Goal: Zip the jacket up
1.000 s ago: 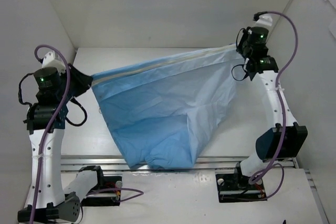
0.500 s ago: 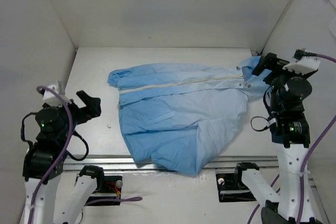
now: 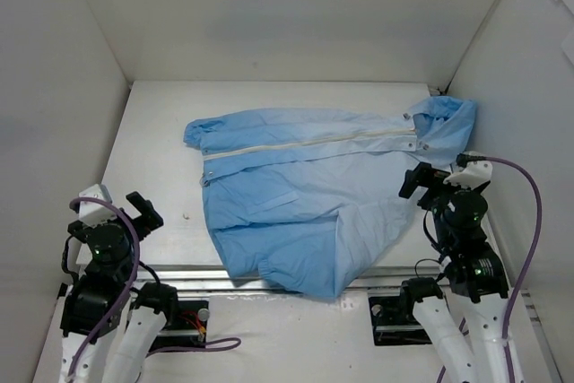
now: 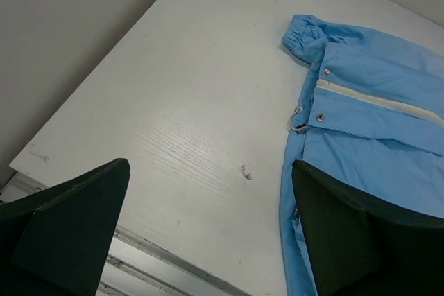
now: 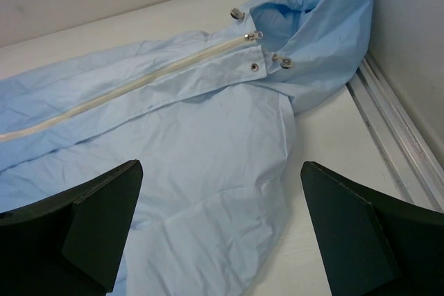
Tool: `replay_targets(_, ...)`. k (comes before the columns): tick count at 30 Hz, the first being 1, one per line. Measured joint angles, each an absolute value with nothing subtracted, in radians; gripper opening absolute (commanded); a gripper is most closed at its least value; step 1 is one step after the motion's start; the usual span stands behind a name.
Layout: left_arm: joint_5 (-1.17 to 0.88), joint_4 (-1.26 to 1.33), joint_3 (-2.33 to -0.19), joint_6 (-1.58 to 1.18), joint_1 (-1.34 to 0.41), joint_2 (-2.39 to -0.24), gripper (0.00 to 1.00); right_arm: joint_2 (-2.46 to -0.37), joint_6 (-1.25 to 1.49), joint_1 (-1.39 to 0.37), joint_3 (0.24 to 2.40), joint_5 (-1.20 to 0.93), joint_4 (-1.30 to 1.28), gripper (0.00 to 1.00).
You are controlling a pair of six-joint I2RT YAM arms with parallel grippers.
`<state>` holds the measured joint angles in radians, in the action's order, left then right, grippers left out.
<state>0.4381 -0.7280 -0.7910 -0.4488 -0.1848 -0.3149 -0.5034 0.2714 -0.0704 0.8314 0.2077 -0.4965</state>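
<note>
The light-blue jacket (image 3: pixel 305 195) lies spread flat on the white table, hood (image 3: pixel 448 118) at the right by the wall. Its white zipper strip (image 3: pixel 305 143) runs left to right, and the front edges meet along it. The metal slider (image 5: pixel 251 35) sits at the collar end among small snaps (image 5: pixel 282 61). My left gripper (image 3: pixel 136 213) hangs open near the table's front left, apart from the jacket's hem (image 4: pixel 309 112). My right gripper (image 3: pixel 420 182) is open above the jacket's right side (image 5: pixel 208 136). Nothing is between either pair of fingers.
White walls enclose the table (image 3: pixel 161 123) on the left, back and right. A metal rail (image 3: pixel 179 274) runs along the front edge, and the jacket's lower part hangs over it. A small dark speck (image 4: pixel 245 171) marks the table near the left gripper.
Both grippers opened and let go of the jacket, which dropped from being stretched in the air to lying flat. Both arms pulled back and down toward their bases.
</note>
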Motion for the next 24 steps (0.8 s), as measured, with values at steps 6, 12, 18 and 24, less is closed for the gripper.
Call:
replay_targets(6,0.485,-0.701,-0.744,-0.427,-0.19,-0.23,1.0,-0.479,0.29,-0.092,0.834,0.268,-0.502,0.98)
replay_targets(12,0.519,-0.677,-0.739,-0.419,-0.197,-0.226,1.0,-0.49,0.305,-0.092,0.834,0.29,-0.508,0.98)
replay_targets(18,0.528,-0.668,-0.723,-0.419,-0.199,-0.221,1.0,-0.49,0.316,-0.092,0.834,0.296,-0.508,0.98)
replay_targets(24,0.53,-0.667,-0.722,-0.419,-0.199,-0.221,1.0,-0.491,0.319,-0.092,0.834,0.295,-0.508,0.98)
